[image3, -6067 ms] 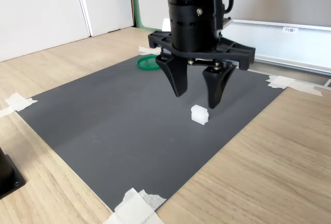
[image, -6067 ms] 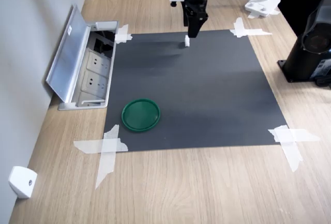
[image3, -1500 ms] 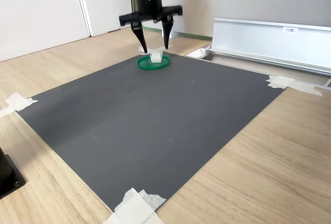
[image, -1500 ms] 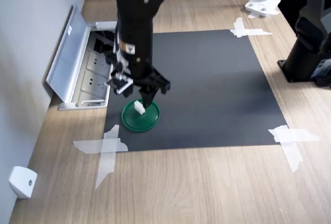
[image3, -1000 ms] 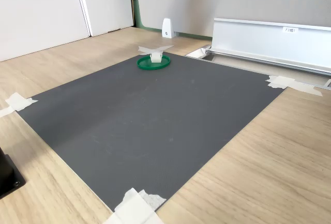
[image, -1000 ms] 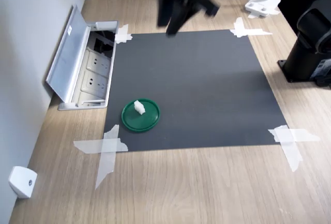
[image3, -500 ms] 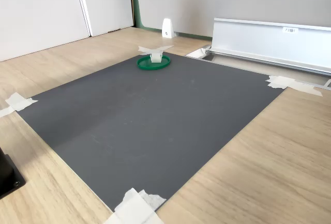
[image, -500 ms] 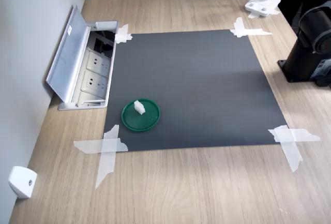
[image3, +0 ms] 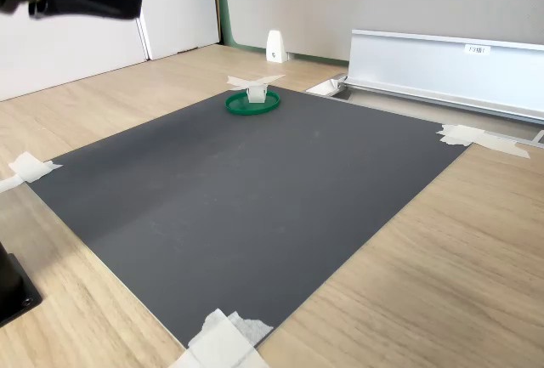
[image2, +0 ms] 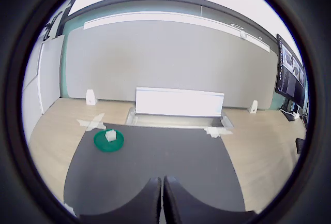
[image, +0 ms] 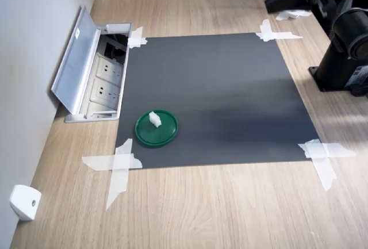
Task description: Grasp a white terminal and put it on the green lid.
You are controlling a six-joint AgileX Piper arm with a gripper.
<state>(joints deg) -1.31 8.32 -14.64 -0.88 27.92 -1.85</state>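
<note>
Worktop, first exterior view, left to right: white wedge block at the wall edge, open power-socket box, then the black mat taped at its corners. Near the mat's lower-left corner in that view sits the lid, w/ the terminal resting on it, a bit off centre toward the socket box. At far right, the arm is pulled well clear, up by the top-right corner next to its base.

Second exterior view: lid and terminal at the mat's far edge, w/ the arm a dark blurred shape at upper left, well apart from both.

Wrist view: lid w/ terminal lies far off across the mat; the fingers stand pressed together, tips touching, nothing between them.

Judgement: the place step looks done, since the terminal is on the lid and free of the fingers; the arm appears to be in the retreat/park phase. Next move calls for little beyond bringing the arm to rest clear of the mat, w/o sweeping near the lid, as the small light terminal could prob. be knocked off by any brush.
</note>
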